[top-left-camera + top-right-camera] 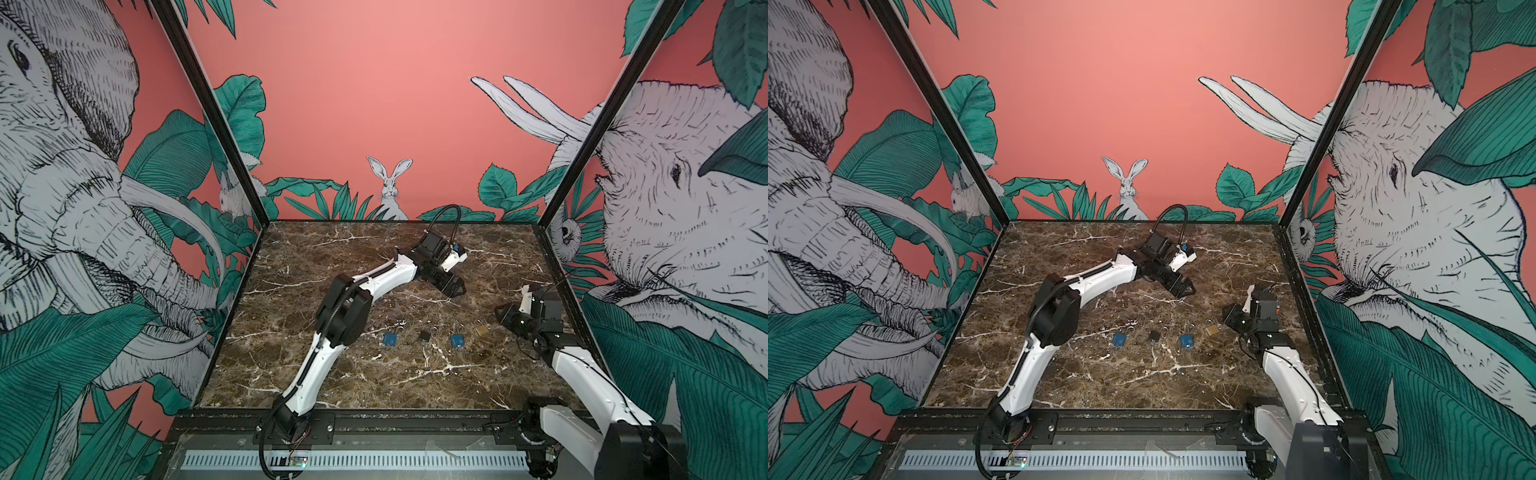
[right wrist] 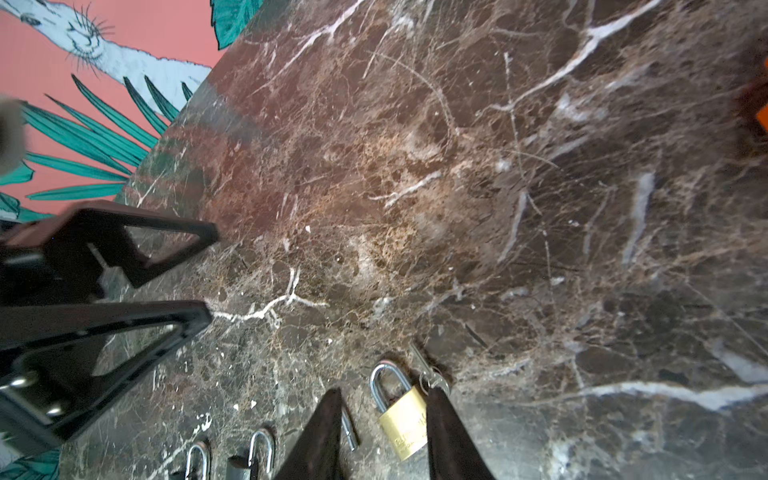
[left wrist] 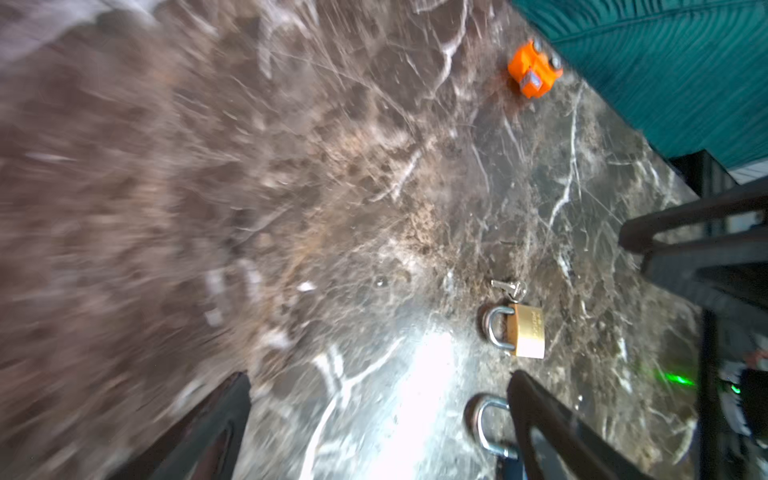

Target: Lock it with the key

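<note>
— Where to find the key (image 2: 417, 358)?
— Flat on the marble table (image 1: 374, 257), just beside the shackle of the brass padlock (image 2: 401, 419), at the right-arm end of the padlock row (image 1: 424, 336).
— And the tools?
— Right gripper (image 2: 385, 392) low above that padlock, fingers (image 2: 328, 432) partly spread, pinching nothing. Left gripper (image 3: 379, 376) high behind the row, spread wide, empty.
— Best way on, then?
— Probably: centre the right gripper over the key, come straight down, pinch the bow rather than the thin blade. Keep clear of the padlock body. Bring the left gripper down to steady the brass before inserting.
</note>
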`<state>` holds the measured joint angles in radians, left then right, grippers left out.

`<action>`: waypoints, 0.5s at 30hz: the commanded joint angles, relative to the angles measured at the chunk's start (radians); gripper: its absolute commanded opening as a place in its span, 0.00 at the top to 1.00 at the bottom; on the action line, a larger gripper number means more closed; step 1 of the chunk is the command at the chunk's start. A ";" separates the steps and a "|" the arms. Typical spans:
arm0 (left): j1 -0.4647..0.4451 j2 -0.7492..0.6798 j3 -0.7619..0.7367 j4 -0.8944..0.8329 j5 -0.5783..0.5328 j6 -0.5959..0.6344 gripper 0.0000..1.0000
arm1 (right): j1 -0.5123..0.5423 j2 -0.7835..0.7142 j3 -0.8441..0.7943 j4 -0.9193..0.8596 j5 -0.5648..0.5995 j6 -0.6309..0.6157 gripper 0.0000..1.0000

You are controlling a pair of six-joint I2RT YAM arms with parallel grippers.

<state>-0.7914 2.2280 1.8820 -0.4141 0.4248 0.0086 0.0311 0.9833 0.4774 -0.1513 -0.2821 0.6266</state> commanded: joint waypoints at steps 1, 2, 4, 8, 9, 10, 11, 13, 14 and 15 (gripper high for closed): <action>-0.016 -0.202 -0.168 0.234 -0.128 -0.047 0.03 | 0.067 -0.005 0.048 -0.075 0.045 -0.031 0.65; -0.015 -0.245 -0.222 0.262 -0.167 -0.093 0.03 | 0.094 -0.001 0.061 -0.088 0.058 -0.034 0.64; -0.009 -0.313 -0.301 0.281 -0.207 -0.187 0.03 | 0.141 0.007 0.085 -0.114 0.079 -0.039 0.63; -0.007 -0.426 -0.440 0.277 -0.223 -0.314 0.03 | 0.230 0.029 0.139 -0.176 0.124 -0.056 0.61; -0.007 -0.450 -0.474 0.274 -0.215 -0.340 0.03 | 0.247 0.037 0.148 -0.185 0.128 -0.057 0.61; -0.008 -0.475 -0.510 0.266 -0.214 -0.357 0.03 | 0.265 0.050 0.159 -0.191 0.126 -0.052 0.60; -0.007 -0.499 -0.545 0.252 -0.214 -0.368 0.03 | 0.287 0.063 0.170 -0.196 0.121 -0.046 0.61; -0.008 -0.536 -0.608 0.221 -0.234 -0.372 0.02 | 0.336 0.089 0.185 -0.195 0.133 -0.032 0.60; -0.008 -0.556 -0.637 0.200 -0.259 -0.378 0.03 | 0.368 0.103 0.195 -0.200 0.151 -0.030 0.60; -0.007 -0.571 -0.661 0.189 -0.268 -0.376 0.03 | 0.391 0.115 0.202 -0.207 0.166 -0.030 0.59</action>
<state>-0.7994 1.7176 1.2762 -0.1741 0.2054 -0.3122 0.3717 1.0756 0.6540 -0.3271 -0.1661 0.5972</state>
